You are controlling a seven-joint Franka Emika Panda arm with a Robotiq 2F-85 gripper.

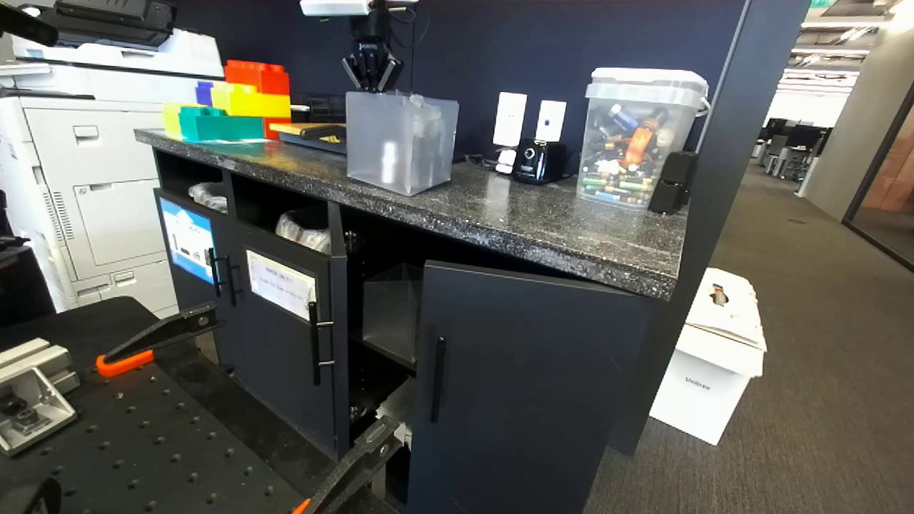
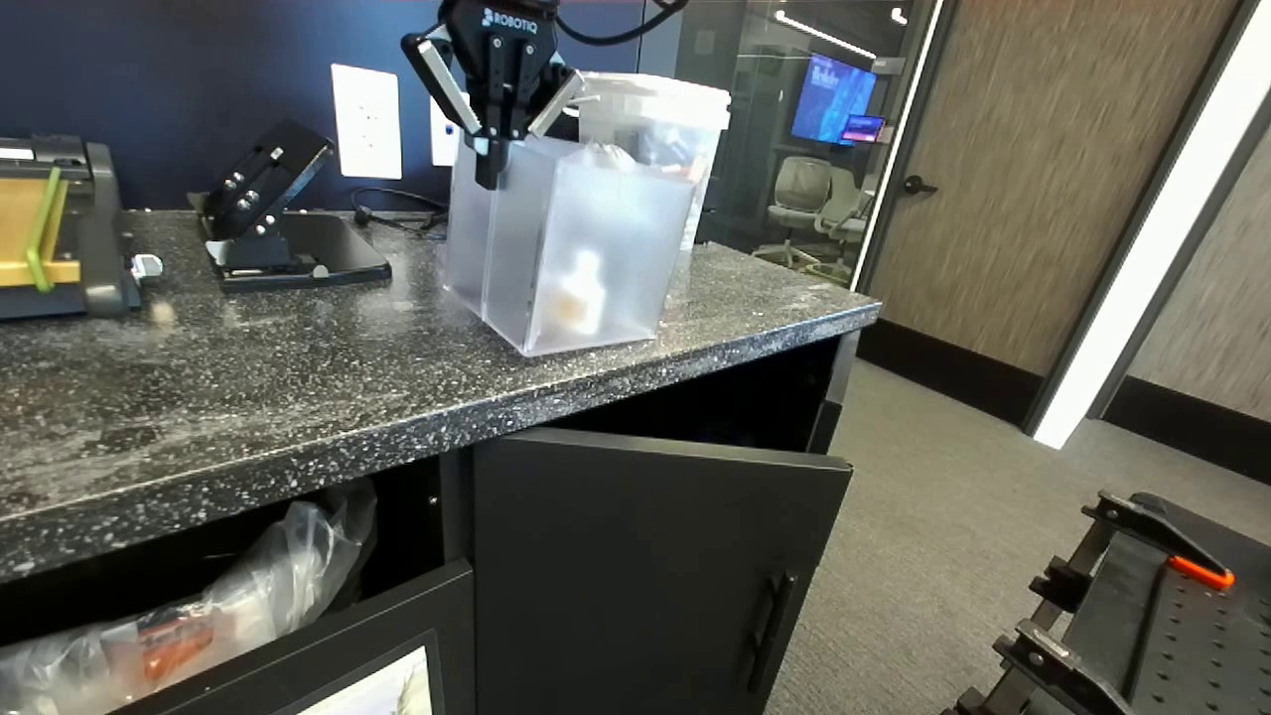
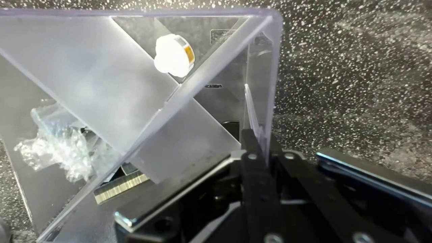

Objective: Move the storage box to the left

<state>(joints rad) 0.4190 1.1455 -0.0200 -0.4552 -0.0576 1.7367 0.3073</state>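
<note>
The storage box [image 1: 389, 146] is a translucent frosted grey-white box on the speckled dark counter, close to its front edge. It also shows in an exterior view [image 2: 616, 248], and looks upright there. My gripper [image 2: 490, 167] is at the top rim of one side wall, with one finger inside and one outside. In the wrist view the fingertips [image 3: 261, 143] are closed around that thin wall. Through the open top of the box [image 3: 189, 91] I see a diagonal divider, a small white round item and crumpled clear plastic. I cannot tell if the base is slightly lifted.
The white-lidded clear container [image 1: 643, 135] and a black device [image 1: 539, 160] stand on the counter [image 1: 571, 228]. A black hole punch [image 2: 288, 218] and a paper trimmer [image 2: 50, 233] stand on the box's other side. Coloured toy blocks [image 1: 228, 107] sit farther along. A cabinet door [image 1: 528, 371] hangs open below.
</note>
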